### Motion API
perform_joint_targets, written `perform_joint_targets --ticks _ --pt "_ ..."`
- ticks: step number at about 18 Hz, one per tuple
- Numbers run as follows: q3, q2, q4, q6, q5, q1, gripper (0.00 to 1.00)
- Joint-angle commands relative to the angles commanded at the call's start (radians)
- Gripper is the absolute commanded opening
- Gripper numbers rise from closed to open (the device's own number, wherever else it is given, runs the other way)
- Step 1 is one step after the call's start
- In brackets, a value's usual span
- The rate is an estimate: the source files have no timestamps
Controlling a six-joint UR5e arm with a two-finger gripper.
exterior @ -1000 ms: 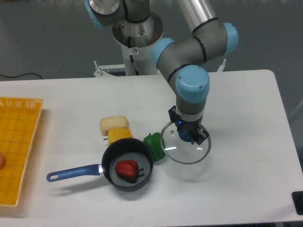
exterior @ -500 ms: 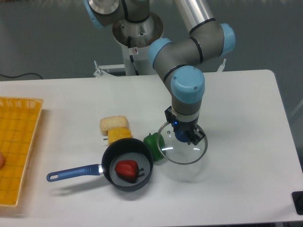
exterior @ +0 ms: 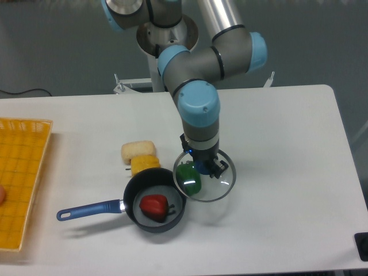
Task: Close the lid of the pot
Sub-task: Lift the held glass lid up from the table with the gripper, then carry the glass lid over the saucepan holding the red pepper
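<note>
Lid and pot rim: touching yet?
Cannot tell. In the fixed camera view the lid, held by the end effector, overlaps the green pepper beside the pot, and its left edge meets the pot's rim in the image; height is unclear.

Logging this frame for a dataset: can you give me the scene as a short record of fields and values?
gripper: shut on the lid's knob
lid: held above the table, overlapping the green pepper, not on the pot
pot: open, handle pointing left
inside pot: red pepper
green pepper: beside the pot's right rim
behind pot: yellow pepper, beige block
left edge: yellow basket
</note>
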Motion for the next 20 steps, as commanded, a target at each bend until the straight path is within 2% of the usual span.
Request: perform_joint_targets --ticks 3,20 --pt "0.015 -0.003 -0.032 -0.005 0.061 -0.041 0.50" --pt "0.043 -0.014 -0.017 -0.199 0.049 -0.132 0.50"
